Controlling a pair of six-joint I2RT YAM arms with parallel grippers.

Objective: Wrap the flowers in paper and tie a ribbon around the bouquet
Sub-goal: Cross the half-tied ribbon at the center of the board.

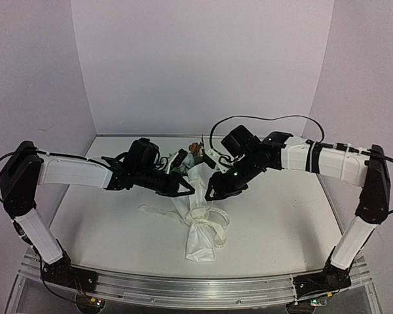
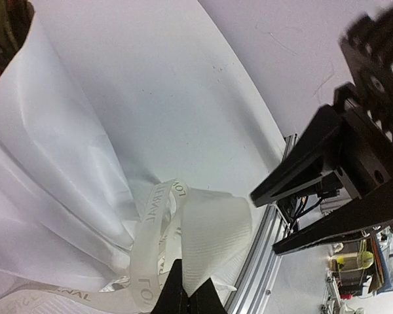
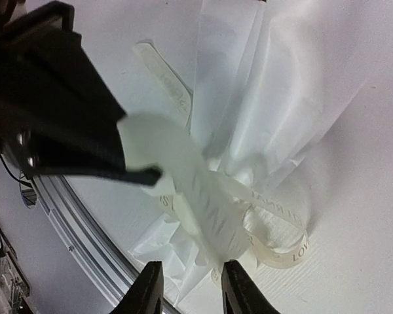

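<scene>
Ribbon (image 3: 206, 203) is circling the paper (image 1: 200, 243) at the tabletop (image 1: 105, 222) middle, the left pincer (image 1: 190, 190) is pinching its end, the right pincer (image 3: 193, 288) is standing partly open, so pulling slowly is seeming wise.

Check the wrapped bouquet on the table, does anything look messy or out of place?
The ribbon looks untidy: slack, uneven loops around the pinched waist of the paper, no snug knot, one tail trailing left across the table. The left hand pinches another stretch.
</scene>
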